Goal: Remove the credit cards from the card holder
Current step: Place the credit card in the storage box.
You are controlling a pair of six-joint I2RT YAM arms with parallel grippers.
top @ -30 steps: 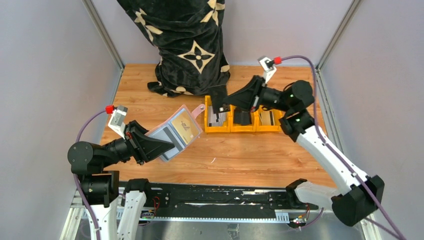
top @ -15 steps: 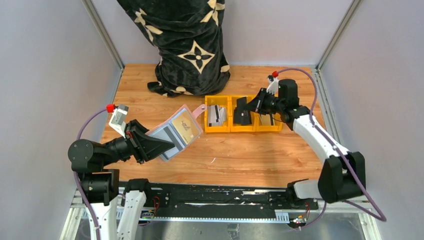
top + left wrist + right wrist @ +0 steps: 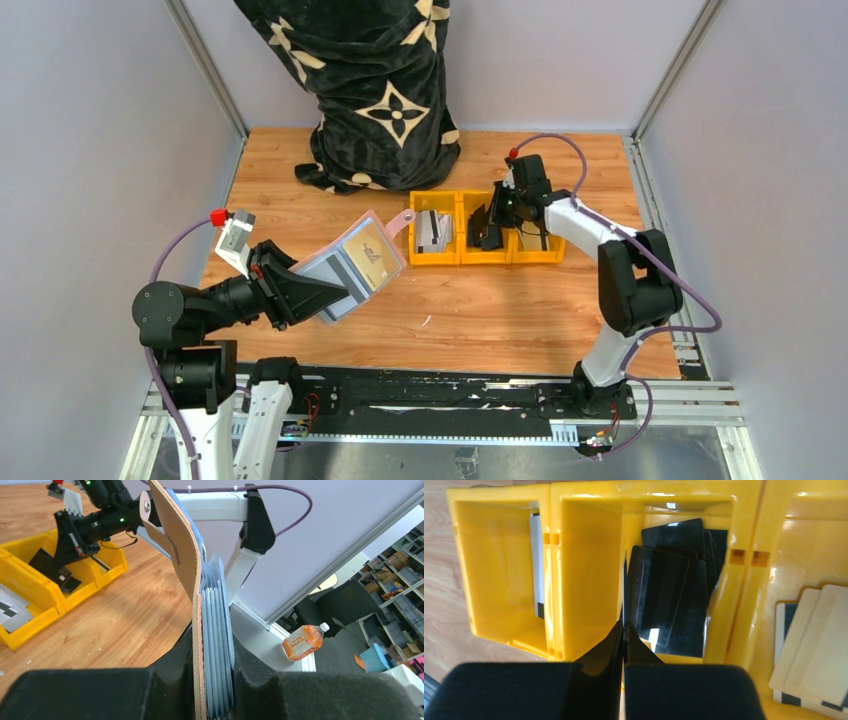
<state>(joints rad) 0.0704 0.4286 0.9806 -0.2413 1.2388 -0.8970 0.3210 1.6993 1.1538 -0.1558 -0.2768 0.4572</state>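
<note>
My left gripper [image 3: 315, 288] is shut on the lower edge of the card holder [image 3: 355, 262], held open and tilted above the table's left side. A gold-tan credit card [image 3: 368, 252] shows in its sleeves. In the left wrist view, the brown cover [image 3: 175, 530] and a stack of blue-grey sleeves [image 3: 216, 630] stand edge-on between the jaws of the left gripper [image 3: 214, 647]. My right gripper [image 3: 488, 226] hangs over the middle compartment of the yellow bin [image 3: 487, 258]. In the right wrist view, the right gripper [image 3: 625, 627] is shut on a thin dark card [image 3: 624, 580], seen edge-on.
The bin's wall [image 3: 554, 580] divides three compartments: pale cards [image 3: 432, 230] on the left, black cards [image 3: 674, 580] in the middle, tan ones [image 3: 814, 640] on the right. A black patterned cloth [image 3: 370, 90] hangs at the back of the table. Metal frame posts edge the table.
The right arm lowered the dark card toward the bin's middle compartment. The left arm and the card holder stayed still.
</note>
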